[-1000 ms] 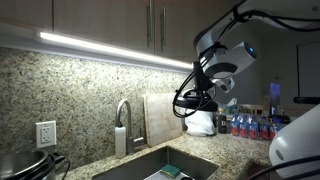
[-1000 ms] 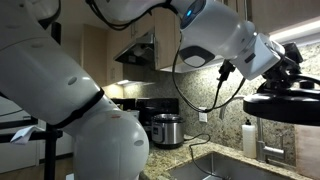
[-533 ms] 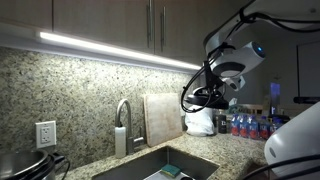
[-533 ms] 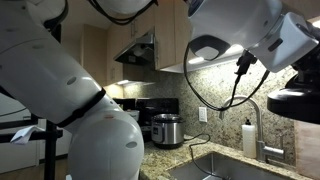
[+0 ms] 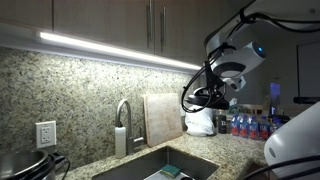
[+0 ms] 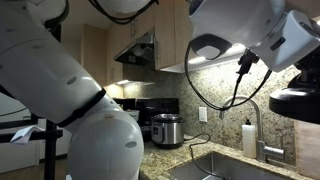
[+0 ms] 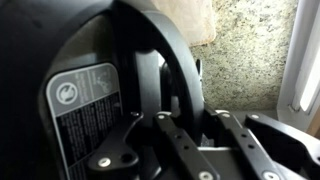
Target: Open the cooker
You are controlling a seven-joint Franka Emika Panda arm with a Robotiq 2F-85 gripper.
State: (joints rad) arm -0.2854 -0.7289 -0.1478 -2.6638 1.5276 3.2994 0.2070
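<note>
The cooker [image 6: 165, 130] stands on the granite counter by the wall, left of the sink, with a silver and black body. A dark round shape with a metal rim in the lower left corner of an exterior view [image 5: 28, 165] looks like the same cooker. My gripper [image 5: 213, 97] hangs high above the counter, right of the sink, shut on a dark glossy lid [image 6: 296, 103]. In the wrist view my gripper [image 7: 188, 112] clamps a black curved part of the lid [image 7: 90, 70], which carries a label and fills the picture.
A steel sink [image 5: 165, 165] with a faucet [image 5: 122, 125] lies below the arm. A cutting board [image 5: 160, 118], a white bag [image 5: 200, 123] and bottles [image 5: 250, 125] stand along the backsplash. Wall cabinets and a light strip [image 5: 110, 48] hang overhead. The robot's body [image 6: 70, 110] fills the left.
Over the first half second the arm swung to the right with the dark lid in the gripper. Since then nothing has visibly moved.
</note>
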